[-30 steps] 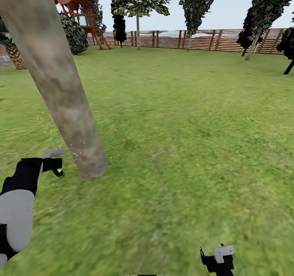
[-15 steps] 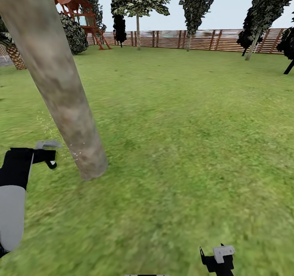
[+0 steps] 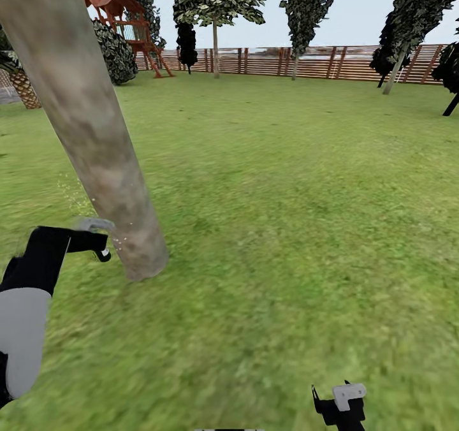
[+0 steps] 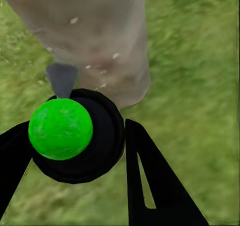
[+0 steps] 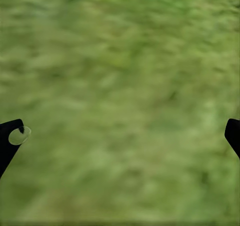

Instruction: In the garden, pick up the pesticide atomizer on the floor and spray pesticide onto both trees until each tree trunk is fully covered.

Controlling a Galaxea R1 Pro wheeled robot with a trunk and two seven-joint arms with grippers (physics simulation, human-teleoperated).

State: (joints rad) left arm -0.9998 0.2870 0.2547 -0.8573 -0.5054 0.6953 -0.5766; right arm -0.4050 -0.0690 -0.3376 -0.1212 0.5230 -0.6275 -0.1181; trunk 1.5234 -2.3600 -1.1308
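tree trunk point(image 3: 95, 144) top cut off, grass point(image 5: 120, 85) blurred

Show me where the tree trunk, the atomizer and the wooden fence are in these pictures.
tree trunk point(image 3: 95, 138): head view, middle of the leaning column.
atomizer point(image 4: 60, 129): left wrist view, its green round top.
wooden fence point(image 3: 319, 62): head view, slats at the lawn's far edge.

A: Bright, flat daylight everywhere; the sky point(image 3: 357, 16) is a pale, even wash with no sun disc, and I can't tell which side the light comes from.

B: Shadows?

A: Hardly any. The tree trunk point(image 3: 89, 131) throws no clear shadow on the grass point(image 3: 287, 227); its base only darkens slightly.

B: Sharpness?

A: The grass is smeared and soft nearby in the head view, worse in both wrist views, where it is mere green blotches. The fence point(image 3: 306, 61) reads crisper. The green ball point(image 4: 60, 129) looks vivid, evenly lit. No glare, no edge bending.
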